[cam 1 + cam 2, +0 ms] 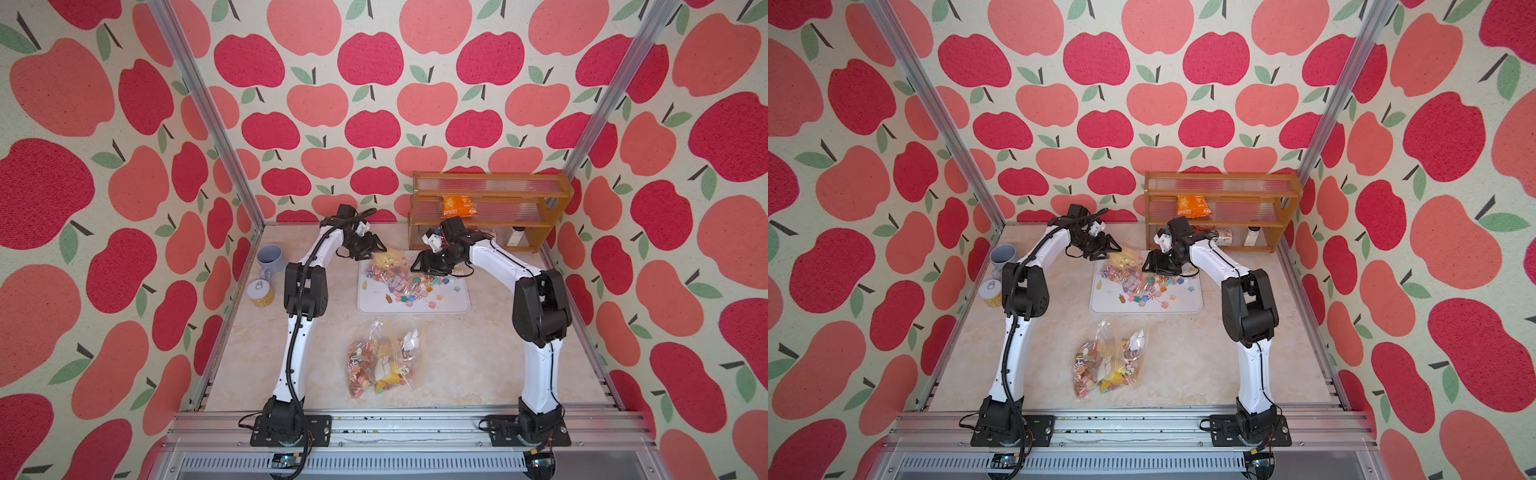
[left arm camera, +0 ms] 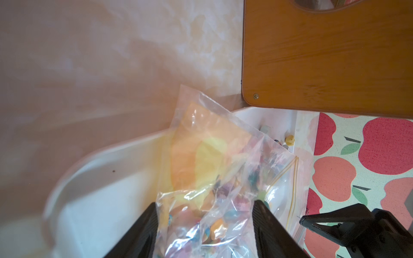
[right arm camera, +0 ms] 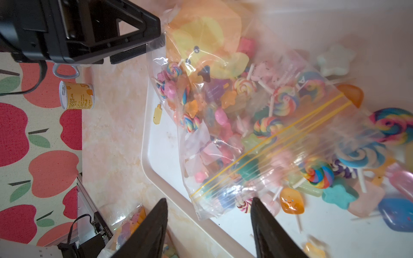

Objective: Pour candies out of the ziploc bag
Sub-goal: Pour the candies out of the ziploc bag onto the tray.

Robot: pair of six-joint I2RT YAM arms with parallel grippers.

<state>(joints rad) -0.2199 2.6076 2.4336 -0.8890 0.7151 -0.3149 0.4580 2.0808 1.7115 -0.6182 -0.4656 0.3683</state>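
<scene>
Ziploc bag [image 1: 388,266]: in both top views it lies on the white tray [image 1: 374,305] at the far side of the counter [image 1: 478,353]. Its long axis runs from the tray's far left corner toward the tray's middle, closed end by the left tool [image 1: 376,248], mouth by the right tool [image 1: 419,268]. Candies [image 1: 415,297] are partly out and scattered on the tray, too many to count. Count: two bags (the second bag [image 1: 384,361] is full and lies on the counter nearer the arm bases), one tray, one cup [image 1: 270,255], one can [image 1: 260,293], one shelf [image 1: 490,195]. Left wrist view: the left tool [image 2: 205,202] straddles the Ziploc bag [image 2: 212,156], jaws well apart with plastic filling the gap; whether they are pressing it, cannot tell. Right wrist view: the right tool [image 3: 209,200] is wide and holds nothing, and the mouth corner with its yellow zip lines [image 3: 268,138] sits just off its tips. Many candies are inside the bag, and a good many lie loose past the mouth. Judgement: the pour turns on raising the closed end, and the left tool is the one placed for that, with the mouth kept low over the tray.
</scene>
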